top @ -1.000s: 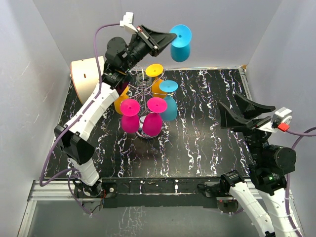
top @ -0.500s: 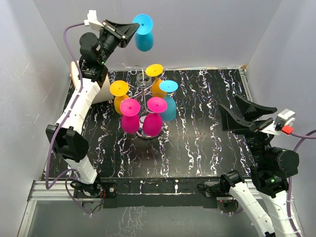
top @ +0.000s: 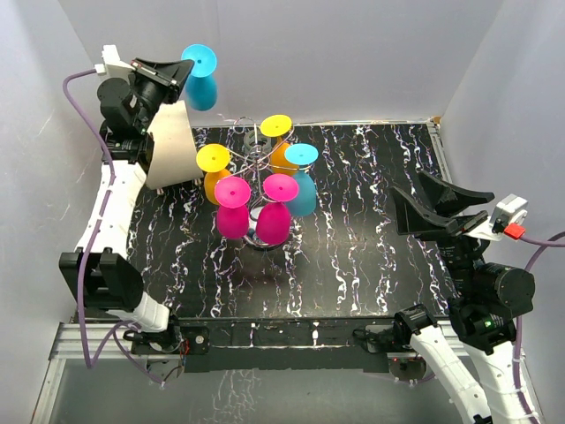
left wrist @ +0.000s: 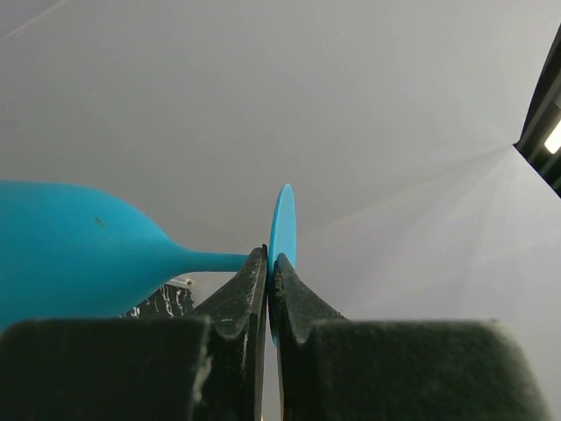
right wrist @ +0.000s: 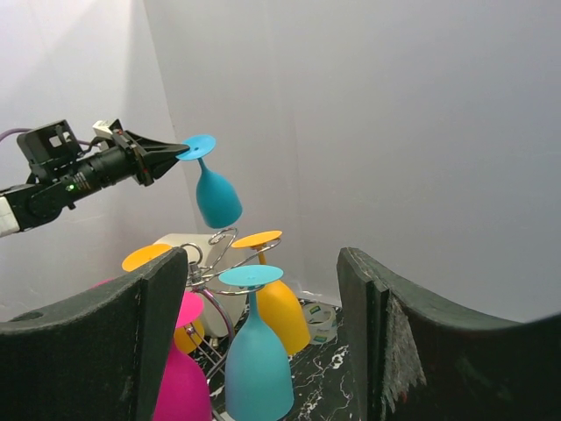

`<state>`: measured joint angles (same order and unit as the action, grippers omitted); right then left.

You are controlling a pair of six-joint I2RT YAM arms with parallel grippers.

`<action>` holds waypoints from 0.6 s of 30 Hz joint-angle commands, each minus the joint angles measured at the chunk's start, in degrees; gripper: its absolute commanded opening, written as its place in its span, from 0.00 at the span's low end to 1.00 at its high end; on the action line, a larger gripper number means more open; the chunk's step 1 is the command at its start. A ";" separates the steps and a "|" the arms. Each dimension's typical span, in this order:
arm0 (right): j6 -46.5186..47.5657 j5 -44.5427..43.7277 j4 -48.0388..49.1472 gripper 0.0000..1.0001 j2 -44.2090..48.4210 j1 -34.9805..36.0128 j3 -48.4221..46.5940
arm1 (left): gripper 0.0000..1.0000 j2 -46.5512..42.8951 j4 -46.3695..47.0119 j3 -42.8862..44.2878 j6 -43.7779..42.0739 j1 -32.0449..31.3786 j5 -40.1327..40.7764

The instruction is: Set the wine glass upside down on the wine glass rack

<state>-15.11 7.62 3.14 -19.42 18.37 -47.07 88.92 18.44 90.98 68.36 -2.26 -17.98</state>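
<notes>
Your left gripper clamps the foot of the blue wine glass, bowl down over the far-left corner, already oriented for the wine glass rack.

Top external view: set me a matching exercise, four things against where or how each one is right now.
Things:
1. raised blue wine glass
2. right claw
3. pink wine glasses
4. wine glass rack

States:
a. open, holding nothing
b. upside down on the near side of the rack
c. stands on the table, carrying five glasses
d. pinched by its foot in the left claw

Pairs: 1-d, 2-a, 3-b, 4-c
</notes>
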 commanded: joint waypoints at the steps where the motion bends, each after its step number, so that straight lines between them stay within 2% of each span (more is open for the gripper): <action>1: -0.36 -0.24 1.52 0.67 0.93 0.26 -1.80 | 0.00 -5.63 -3.34 -1.64 -2.81 0.15 0.74; 10: -0.24 -0.26 1.90 0.67 0.65 0.26 -1.29 | 0.00 -8.32 -8.70 -4.88 -5.05 0.15 1.05; 18: -0.95 0.17 1.62 0.67 0.01 0.26 -1.97 | 0.00 -9.31 -3.66 -10.70 3.58 0.15 -5.34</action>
<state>-15.35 7.49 3.18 -19.09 18.37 -47.07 83.33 11.07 82.37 66.78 -2.09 -18.48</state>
